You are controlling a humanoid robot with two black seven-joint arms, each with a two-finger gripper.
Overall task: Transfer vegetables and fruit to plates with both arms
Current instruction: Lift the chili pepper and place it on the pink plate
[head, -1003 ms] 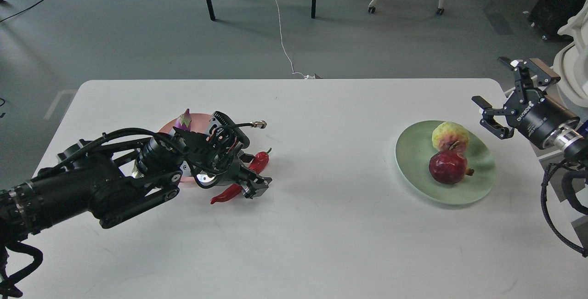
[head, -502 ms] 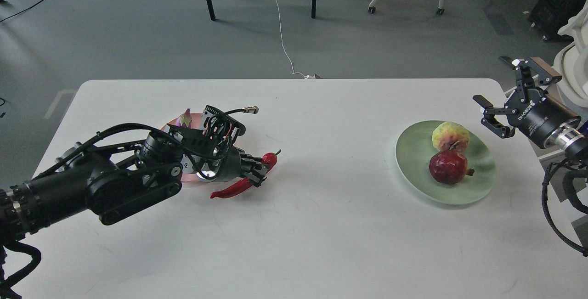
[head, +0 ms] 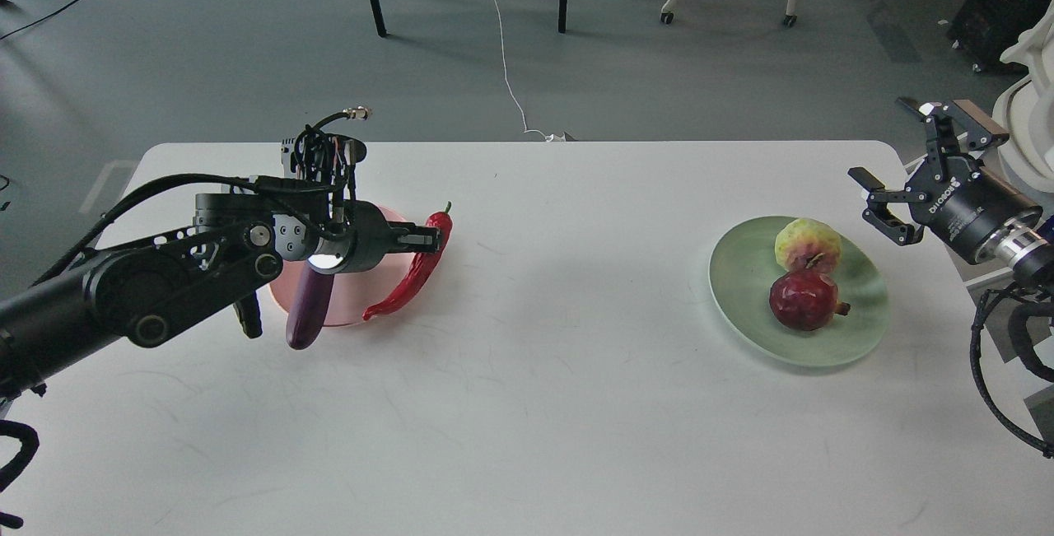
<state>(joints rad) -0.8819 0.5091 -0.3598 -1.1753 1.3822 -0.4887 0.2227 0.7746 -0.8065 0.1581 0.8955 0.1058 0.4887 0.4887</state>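
Gripping the red chili pepper point(head: 413, 272) near its stem end with the left gripper point(head: 428, 237), fingers closed narrowly on it, the pepper hanging down past the right rim of the pink plate point(head: 362, 301). Showing the purple eggplant point(head: 309, 309) lying on that plate, its rounded end jutting over the near rim onto the white table point(head: 543, 404). Holding the right gripper point(head: 893, 165) spread wide and empty, above the table's right edge, just beside the green plate point(head: 745, 305). Carrying on that green plate the yellow-green fruit point(head: 807, 244) and, touching it on the near side, the pomegranate point(head: 803, 299).
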